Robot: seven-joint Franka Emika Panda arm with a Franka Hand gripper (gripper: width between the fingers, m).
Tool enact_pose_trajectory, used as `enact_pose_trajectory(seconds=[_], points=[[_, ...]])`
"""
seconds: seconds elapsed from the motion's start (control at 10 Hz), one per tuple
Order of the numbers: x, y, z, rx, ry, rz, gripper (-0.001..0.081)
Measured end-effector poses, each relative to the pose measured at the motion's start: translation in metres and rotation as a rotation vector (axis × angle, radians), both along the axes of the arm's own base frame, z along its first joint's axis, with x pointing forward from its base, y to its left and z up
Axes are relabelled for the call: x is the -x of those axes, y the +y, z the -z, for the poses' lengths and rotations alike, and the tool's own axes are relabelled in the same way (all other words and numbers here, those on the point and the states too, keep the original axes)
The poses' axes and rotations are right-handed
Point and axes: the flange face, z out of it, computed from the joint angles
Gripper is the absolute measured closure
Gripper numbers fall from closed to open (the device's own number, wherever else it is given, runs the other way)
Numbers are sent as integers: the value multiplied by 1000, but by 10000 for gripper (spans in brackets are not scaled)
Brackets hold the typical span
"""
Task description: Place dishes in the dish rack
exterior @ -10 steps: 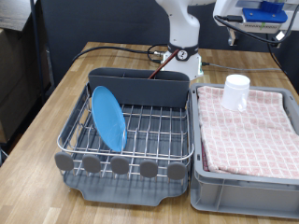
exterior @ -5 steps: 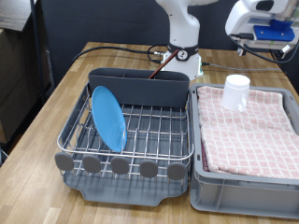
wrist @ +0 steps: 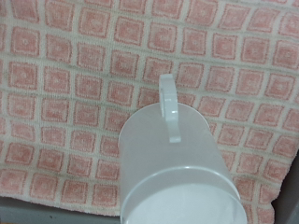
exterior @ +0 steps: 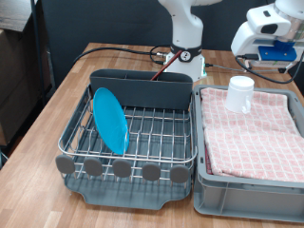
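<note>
I am working at a big wooden table. Behind it the room is dark, with a black curtain at the exterior view's top left. I see no words or labels that I can read.

My white arm stands at the far end of the table. A black cable curls on the wood near its base.

On the exterior view's right sits a grey crate. A pink checked cloth lies inside it. The cloth fills most of the wrist view too, with small pink squares in rows.

Just beside the crate, on the exterior view's left, is the dish rack. It has silver wires, a dark grey tray under it, a tall dark caddy at the back and round grey discs along the front edge.

The blue plate stands on its edge in the rack, leaning a little, near the rack's left side in the exterior view.

The white mug stands upside down on the cloth in the crate, near the far edge in the exterior view. In the wrist view I look down on the mug, and its handle points away from its closed base.

My gripper hangs in the air above and behind the mug, at the exterior view's top right. It holds nothing. My fingers are spread.

I do not see the spoon.
</note>
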Motion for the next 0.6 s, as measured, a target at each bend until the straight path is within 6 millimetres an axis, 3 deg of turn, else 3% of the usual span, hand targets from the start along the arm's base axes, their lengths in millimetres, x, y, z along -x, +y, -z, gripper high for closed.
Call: enact_pose_trajectory(seconds=[0.6], points=[[0,-2,24,-31,-16,-58,3]])
